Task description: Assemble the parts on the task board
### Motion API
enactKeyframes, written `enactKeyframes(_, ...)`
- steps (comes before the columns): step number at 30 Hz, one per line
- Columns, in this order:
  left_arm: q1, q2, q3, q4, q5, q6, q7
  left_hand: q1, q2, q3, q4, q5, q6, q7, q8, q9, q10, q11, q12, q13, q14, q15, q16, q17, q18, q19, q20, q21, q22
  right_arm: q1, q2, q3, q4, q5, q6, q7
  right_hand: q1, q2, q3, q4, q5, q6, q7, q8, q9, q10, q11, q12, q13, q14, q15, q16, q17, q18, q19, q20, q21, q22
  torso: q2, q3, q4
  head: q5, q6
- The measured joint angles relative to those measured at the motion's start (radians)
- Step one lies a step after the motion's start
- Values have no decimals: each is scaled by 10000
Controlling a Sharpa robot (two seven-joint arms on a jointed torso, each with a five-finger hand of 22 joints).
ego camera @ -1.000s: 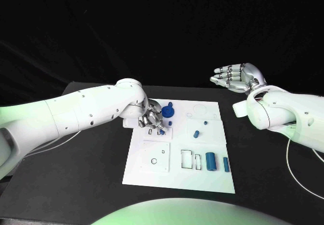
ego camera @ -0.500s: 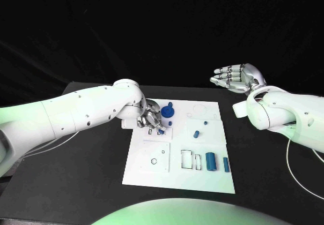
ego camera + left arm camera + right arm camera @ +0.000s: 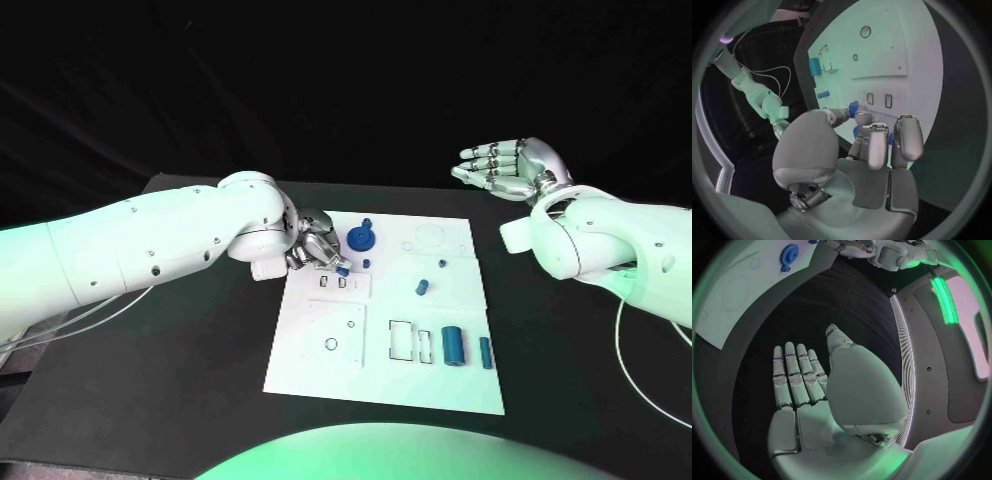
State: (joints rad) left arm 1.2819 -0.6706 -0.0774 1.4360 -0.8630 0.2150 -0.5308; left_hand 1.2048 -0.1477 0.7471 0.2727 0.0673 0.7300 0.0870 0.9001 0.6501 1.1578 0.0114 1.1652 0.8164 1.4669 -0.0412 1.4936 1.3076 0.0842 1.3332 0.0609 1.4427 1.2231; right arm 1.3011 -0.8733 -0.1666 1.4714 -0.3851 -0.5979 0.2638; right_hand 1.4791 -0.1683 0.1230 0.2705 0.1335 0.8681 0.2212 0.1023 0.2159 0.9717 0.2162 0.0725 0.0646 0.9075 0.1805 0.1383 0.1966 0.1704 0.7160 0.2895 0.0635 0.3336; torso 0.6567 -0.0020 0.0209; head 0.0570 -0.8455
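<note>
The white task board (image 3: 382, 375) lies mid-table. My left hand (image 3: 312, 248) hovers over its back left corner, beside the blue gear (image 3: 359, 238). It pinches a small blue part (image 3: 342, 270) between thumb and a fingertip, just behind two small slots (image 3: 333, 283). In the left wrist view the same part (image 3: 853, 106) sits at the fingertips of the left hand (image 3: 873, 145), above the board (image 3: 904, 45). My right hand (image 3: 508, 165) is raised beyond the board's back right corner, fingers spread and holding nothing. The right wrist view shows that hand (image 3: 811, 385) flat and the gear (image 3: 789, 251) far off.
On the board lie a large blue cylinder (image 3: 453, 345), a slimmer blue pin (image 3: 485, 352), a short blue piece (image 3: 420, 287) and a tiny peg (image 3: 366, 221). Rectangular cut-outs (image 3: 408, 340) sit left of the cylinder. Black table surrounds the board.
My left hand has drawn back a little toward the board's back left, uncovering the two small slots. The right hand has stayed in place.
</note>
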Motion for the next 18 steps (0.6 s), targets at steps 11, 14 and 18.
enactKeyframes(11,-483,-379,-13,681,-551,-1439,120,-284,-205,289,-148,58,158,-87,3,53,295,-79,112,207,0,-73,163,0,1,251,-72,164,390,-40,-22,-6,7,4,36,5,0,0,0,0,0,0,0,0,1,0,0,0,0,0,0,0,0,0,0,0,0,-9,-18,-13,43,22,-105)
enactKeyframes(14,-597,-389,-18,747,-822,-1678,140,-290,-211,288,-150,58,191,-90,2,53,312,-95,124,234,0,-72,166,0,1,323,-71,164,440,-44,-19,-6,10,4,46,9,0,0,0,0,0,0,0,0,1,0,0,0,0,0,0,0,0,0,0,0,0,-9,-22,-14,49,16,-120)
enactKeyframes(18,-724,-381,-31,787,-1227,-1946,160,-342,-263,291,-147,117,249,-107,2,67,401,-114,152,275,-36,-108,165,0,1,358,-107,207,502,-60,-18,-6,10,4,57,11,0,0,0,0,0,0,0,0,1,0,0,0,0,0,0,0,0,1,0,0,0,-9,-24,-15,43,41,-147)
